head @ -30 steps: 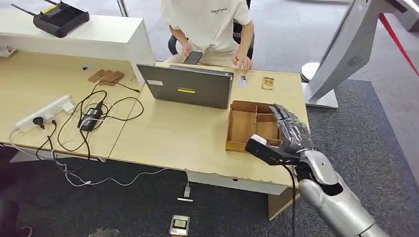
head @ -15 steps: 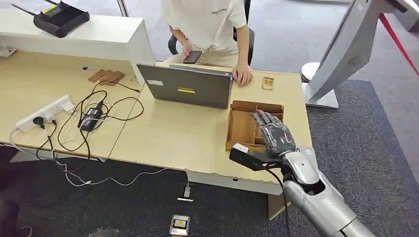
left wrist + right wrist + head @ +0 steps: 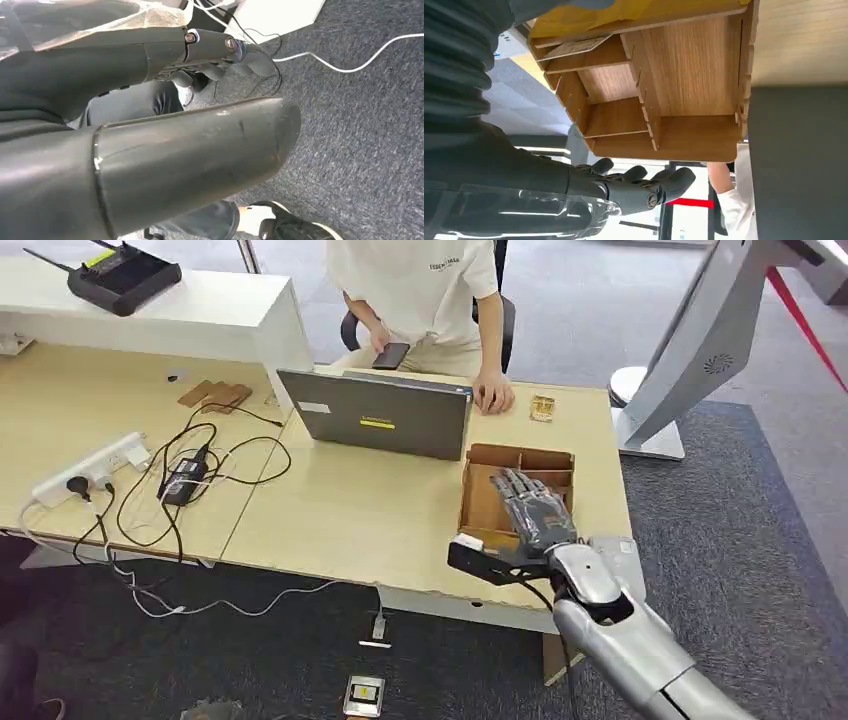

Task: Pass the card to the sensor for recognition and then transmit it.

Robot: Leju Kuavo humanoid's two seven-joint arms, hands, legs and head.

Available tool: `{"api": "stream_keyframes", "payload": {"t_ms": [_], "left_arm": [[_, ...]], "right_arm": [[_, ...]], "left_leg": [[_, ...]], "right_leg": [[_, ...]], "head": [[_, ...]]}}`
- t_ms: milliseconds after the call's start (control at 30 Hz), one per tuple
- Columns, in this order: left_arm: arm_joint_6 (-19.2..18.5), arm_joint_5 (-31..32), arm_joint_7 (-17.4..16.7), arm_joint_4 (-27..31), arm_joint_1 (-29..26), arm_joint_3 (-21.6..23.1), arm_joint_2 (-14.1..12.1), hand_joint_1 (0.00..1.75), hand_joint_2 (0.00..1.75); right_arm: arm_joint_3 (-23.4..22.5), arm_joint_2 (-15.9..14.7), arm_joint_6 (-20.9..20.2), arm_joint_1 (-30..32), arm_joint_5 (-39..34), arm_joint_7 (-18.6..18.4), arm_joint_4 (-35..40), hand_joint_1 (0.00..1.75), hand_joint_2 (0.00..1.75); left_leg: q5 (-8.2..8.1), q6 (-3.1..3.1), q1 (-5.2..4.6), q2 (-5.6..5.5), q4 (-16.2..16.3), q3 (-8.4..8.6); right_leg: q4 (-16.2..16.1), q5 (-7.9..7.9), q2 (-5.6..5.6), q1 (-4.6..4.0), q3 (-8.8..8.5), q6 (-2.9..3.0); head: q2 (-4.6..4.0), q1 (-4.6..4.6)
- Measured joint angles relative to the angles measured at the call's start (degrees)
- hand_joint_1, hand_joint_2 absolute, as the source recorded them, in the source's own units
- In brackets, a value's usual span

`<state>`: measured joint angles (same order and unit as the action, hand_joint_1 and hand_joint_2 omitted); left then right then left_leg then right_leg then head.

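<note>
Right hand (image 3: 532,512) empty, fingers spread, over wooden tray (image 3: 487,502) on desk (image 3: 340,510); grey carpet (image 3: 740,530).

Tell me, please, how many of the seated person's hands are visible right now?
2. One hand holds a phone behind the laptop; the other hand rests on the desk beside the laptop's far corner.

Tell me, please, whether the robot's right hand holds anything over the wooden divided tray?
Open and empty: the right hand hovers above the wooden divided tray with fingers extended and nothing between them.
</note>
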<state>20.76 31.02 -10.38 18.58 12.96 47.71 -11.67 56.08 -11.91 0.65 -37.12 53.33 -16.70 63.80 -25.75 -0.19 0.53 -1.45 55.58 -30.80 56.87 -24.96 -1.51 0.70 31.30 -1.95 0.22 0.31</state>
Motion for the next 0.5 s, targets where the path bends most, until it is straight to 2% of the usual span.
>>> {"api": "stream_keyframes", "payload": {"t_ms": [500], "left_arm": [[0.2,-0.2,-0.3,0.0,-0.1,0.0,0.0,0.00,0.00]], "right_arm": [[0.7,0.2,2.6,-1.1,1.0,-1.2,-5.6,0.00,1.75]], "left_leg": [[0.00,0.00,0.00,0.01,0.0,0.01]], "right_leg": [[0.0,0.00,0.00,0.00,0.01,0.00]], "head": [[0.00,0.00]]}}
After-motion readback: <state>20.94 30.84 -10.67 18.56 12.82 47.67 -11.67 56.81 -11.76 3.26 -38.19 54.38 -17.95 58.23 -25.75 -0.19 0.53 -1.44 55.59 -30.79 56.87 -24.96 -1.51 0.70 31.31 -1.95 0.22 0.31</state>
